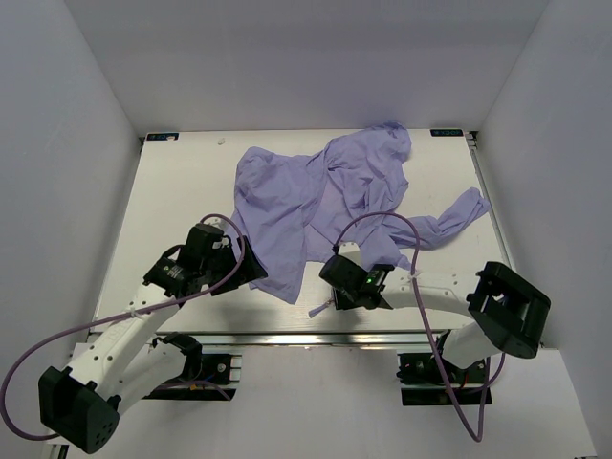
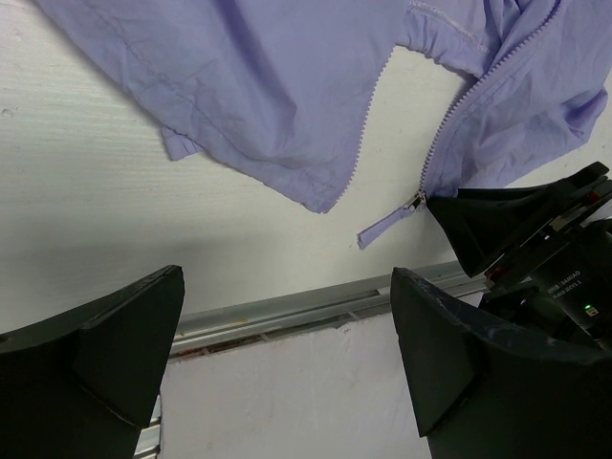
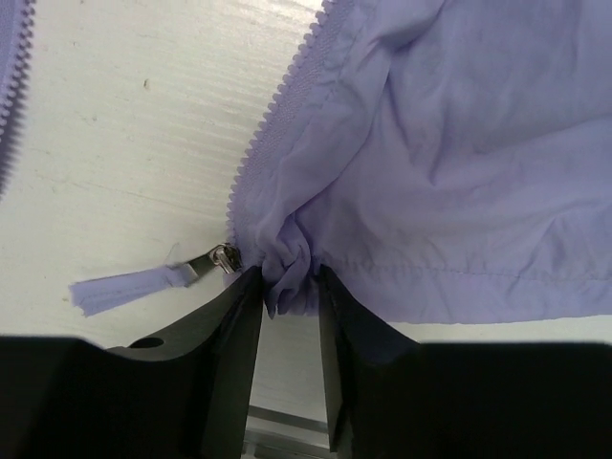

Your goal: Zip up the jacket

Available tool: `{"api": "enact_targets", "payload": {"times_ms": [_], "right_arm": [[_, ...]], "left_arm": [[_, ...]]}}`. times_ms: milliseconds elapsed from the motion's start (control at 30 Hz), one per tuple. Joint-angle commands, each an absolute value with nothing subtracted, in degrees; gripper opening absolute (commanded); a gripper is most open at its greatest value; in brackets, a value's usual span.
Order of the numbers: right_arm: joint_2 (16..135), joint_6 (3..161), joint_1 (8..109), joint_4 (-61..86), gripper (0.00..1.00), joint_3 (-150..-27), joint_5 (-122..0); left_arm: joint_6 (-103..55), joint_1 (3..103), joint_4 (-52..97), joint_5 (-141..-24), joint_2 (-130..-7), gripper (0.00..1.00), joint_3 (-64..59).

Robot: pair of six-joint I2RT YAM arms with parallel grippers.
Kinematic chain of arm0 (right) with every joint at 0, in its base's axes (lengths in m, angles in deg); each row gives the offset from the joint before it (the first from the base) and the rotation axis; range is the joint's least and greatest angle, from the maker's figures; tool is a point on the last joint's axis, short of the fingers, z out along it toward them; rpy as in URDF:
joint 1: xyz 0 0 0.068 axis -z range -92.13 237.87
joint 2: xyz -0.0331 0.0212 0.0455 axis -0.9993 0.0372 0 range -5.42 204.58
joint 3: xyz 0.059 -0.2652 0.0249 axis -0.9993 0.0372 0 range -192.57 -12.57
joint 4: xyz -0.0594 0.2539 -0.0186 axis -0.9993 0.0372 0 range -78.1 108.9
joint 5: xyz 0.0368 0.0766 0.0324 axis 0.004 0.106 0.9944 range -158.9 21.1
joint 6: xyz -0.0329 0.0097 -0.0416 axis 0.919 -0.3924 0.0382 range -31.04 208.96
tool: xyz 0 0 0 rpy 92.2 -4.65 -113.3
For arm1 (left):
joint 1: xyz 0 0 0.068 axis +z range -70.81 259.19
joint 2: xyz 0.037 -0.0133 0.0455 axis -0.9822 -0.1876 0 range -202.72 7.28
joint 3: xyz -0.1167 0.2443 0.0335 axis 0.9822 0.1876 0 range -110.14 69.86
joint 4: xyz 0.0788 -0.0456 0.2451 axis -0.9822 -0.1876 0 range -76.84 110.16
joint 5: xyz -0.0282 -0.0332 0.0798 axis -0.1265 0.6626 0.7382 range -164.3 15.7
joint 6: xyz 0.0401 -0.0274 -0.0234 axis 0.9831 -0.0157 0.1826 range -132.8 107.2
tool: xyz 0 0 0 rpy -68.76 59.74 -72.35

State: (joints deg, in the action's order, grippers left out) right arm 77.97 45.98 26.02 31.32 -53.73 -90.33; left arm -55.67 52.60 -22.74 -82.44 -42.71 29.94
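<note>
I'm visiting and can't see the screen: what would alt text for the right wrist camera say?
The right gripper pinches a bunched bottom corner of the lavender jacket on a white table. Beside the pinch lies the zipper pull with its fabric tab, and zipper teeth run up the jacket's open edge.

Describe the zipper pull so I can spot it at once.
Find the lavender jacket across the table, and follow its open front to the near hem corner pinched by the right gripper. Right beside that gripper, on bare table, lies the zipper pull: a lavender strip on a small metal slider, the only tab poking out from the cloth.
</note>
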Motion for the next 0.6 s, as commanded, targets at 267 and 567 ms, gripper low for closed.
{"api": "enact_targets", "payload": {"times_ms": [267, 567], "right_arm": [[78.0, 47.0, 27.1, 30.1, 0.0, -53.3, -90.1], [57.0, 49.6, 32.8, 23.3, 0.0, -43.7, -81.0]], "left_arm": [[-52.3, 52.6, -24.6, -87.0, -45.4, 0.98, 26.5], [-48.5, 47.6, -27.1, -88.0, -49.9, 0.98, 25.7]]}}
